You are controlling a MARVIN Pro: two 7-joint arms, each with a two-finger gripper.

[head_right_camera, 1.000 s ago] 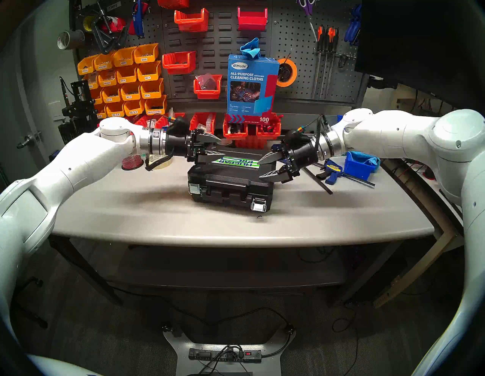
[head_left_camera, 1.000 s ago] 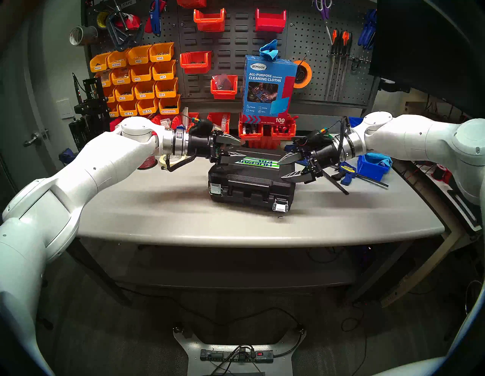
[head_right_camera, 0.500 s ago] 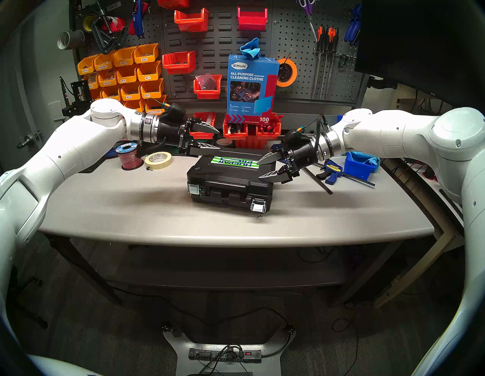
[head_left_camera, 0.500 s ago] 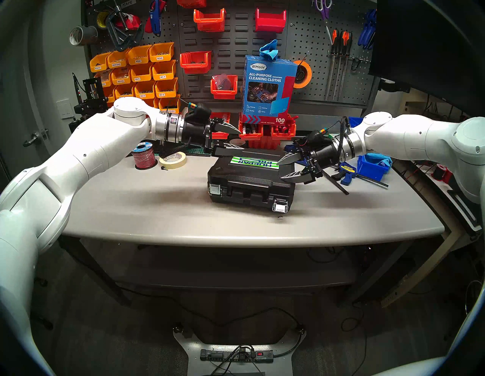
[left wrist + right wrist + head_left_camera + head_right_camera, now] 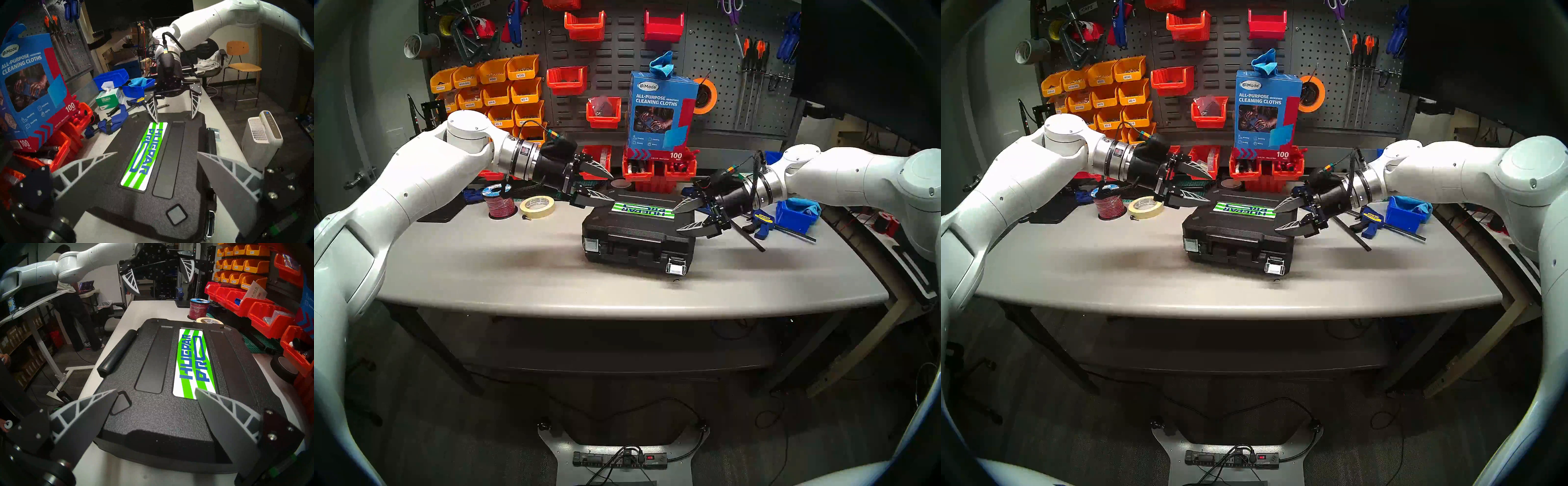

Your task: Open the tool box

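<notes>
The black moulded plastic tool box [image 5: 638, 234], briefcase-shaped with a green, white and blue striped label, lies flat and shut near the middle of the grey surface [image 5: 483, 264], its handle side facing the robot. Two silver metal latches sit on that front face: the left latch [image 5: 591, 245] lies flat against the case, while the right latch [image 5: 676, 265] looks tipped outward, though whether it is released is hard to tell.

The left claw [image 5: 608, 186] hangs spread wide above the box's far left corner and holds nothing. The right claw [image 5: 677, 220] is equally wide and empty, just over the box's right end, one fingertip overlapping the label in the head view; contact cannot be confirmed.

The step in hand appears to be undoing the latches, so neither claw is well placed: both sit over the lid, not the front face. A good approach would bring a fingertip low in front, hook under a latch's free edge and lever it outward, while the other claw presses the lid so the light case does not slide toward the blue bar clamp [image 5: 763, 222] or the roll of masking tape [image 5: 538, 206].
</notes>
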